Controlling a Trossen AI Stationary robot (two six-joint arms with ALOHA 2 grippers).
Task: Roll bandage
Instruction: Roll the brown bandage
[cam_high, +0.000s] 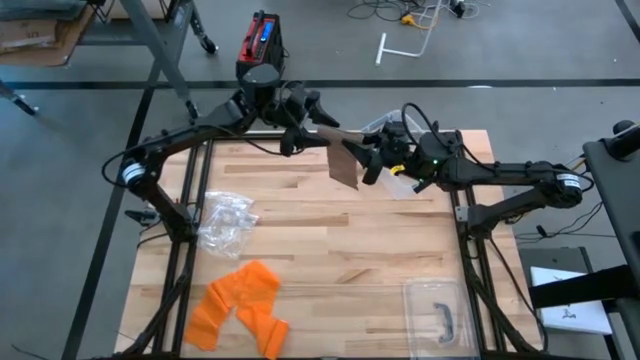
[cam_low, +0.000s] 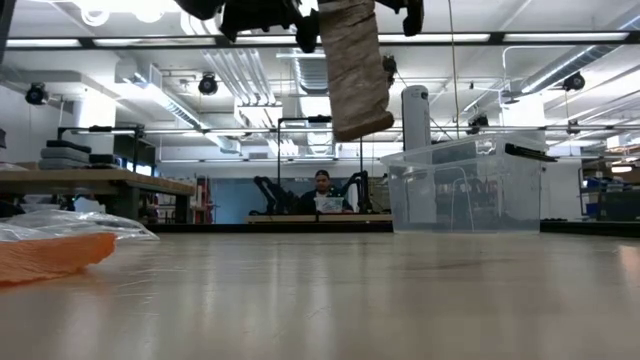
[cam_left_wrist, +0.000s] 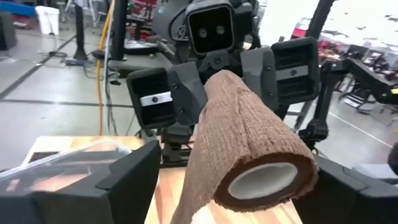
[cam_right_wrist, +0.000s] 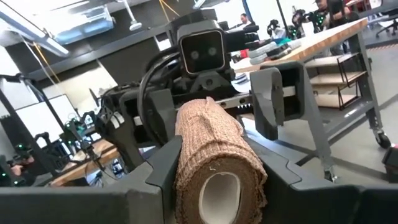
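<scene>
The bandage roll (cam_high: 345, 150) is held in the air above the far middle of the wooden counter (cam_high: 330, 260), between the two arms, with a loose tail of the same brown crepe hanging down from it toward the boards. It looks light and soft: a woven, crinkled, slightly fuzzy cloth wound round a pale, stiff tube core (cam_right_wrist: 219, 191), so the wraps will likely give under pressure while the core keeps the cylinder from collapsing. The cloth should grip rather than slip, but the free tail will flap and can unwind if left slack. The right end effector (cam_right_wrist: 214, 168) is closed on the roll across its body, a dark finger on either side of the cylinder. The left end effector (cam_left_wrist: 239, 186) stands wide, its fingers well apart either side of the roll's other end and not pressing it. The best hold is probably across the firm wound part near the core ends, not on the hanging tail. Elsewhere on the counter lie a crumpled clear plastic bag (cam_high: 225, 222), an orange cloth (cam_high: 240, 305) at the near left, and a clear plastic bin (cam_low: 455, 190).
</scene>
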